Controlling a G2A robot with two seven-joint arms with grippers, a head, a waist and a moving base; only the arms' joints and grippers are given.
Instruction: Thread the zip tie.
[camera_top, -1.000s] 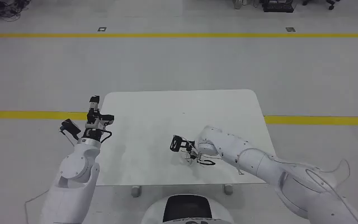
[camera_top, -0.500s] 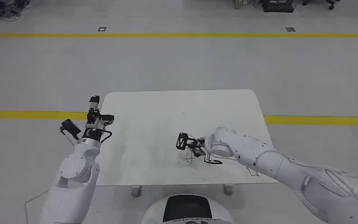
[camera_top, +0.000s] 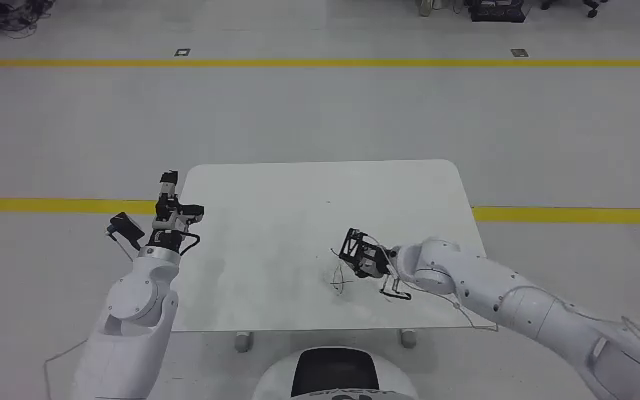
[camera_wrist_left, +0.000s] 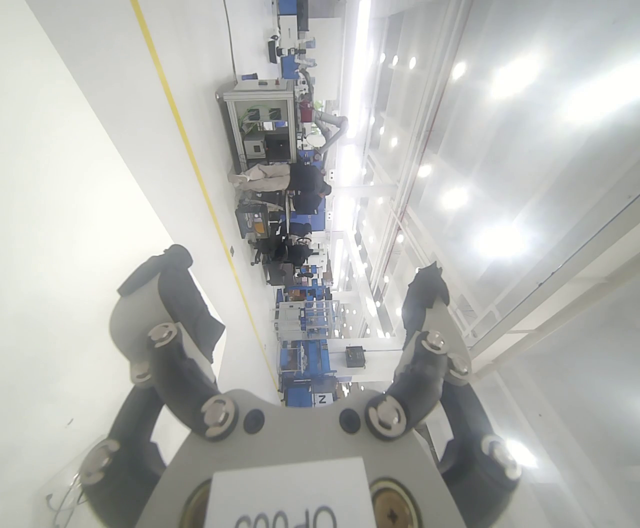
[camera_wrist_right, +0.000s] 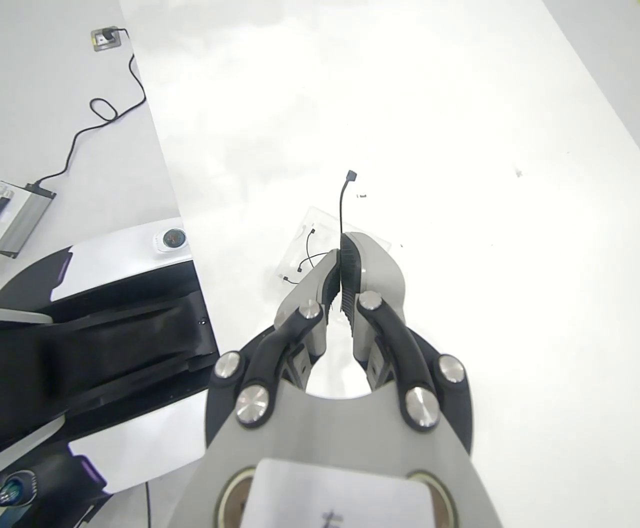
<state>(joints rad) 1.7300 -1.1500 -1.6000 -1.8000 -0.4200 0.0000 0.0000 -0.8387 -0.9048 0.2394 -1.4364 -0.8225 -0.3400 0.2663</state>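
- R gripper (camera_wrist_right: 343, 248) is clamped on a black zip tie (camera_wrist_right: 342, 202), over the table (camera_top: 300, 200) at about 4 o'clock from its centre. The head end sticks out free.
- The pinch is on thin strap only, so the tie could swivel or slip between the pads and leave the head misaligned for threading.
- The tail end is hidden in the jaws, so can't tell how much is left to feed.
- L gripper (camera_wrist_left: 300, 270) has its fingers wide apart and holds nothing. It's at the table's 9 o'clock edge, well apart from the tie, so it could miss the thin strap when reaching in.
- A clear bag (camera_wrist_right: 305, 245) w/ spare ties lies at 7 o'clock from R gripper. A low pass may snag or drag it.
- If dropped, the tie lies flat and a re-pick would prob be hard.
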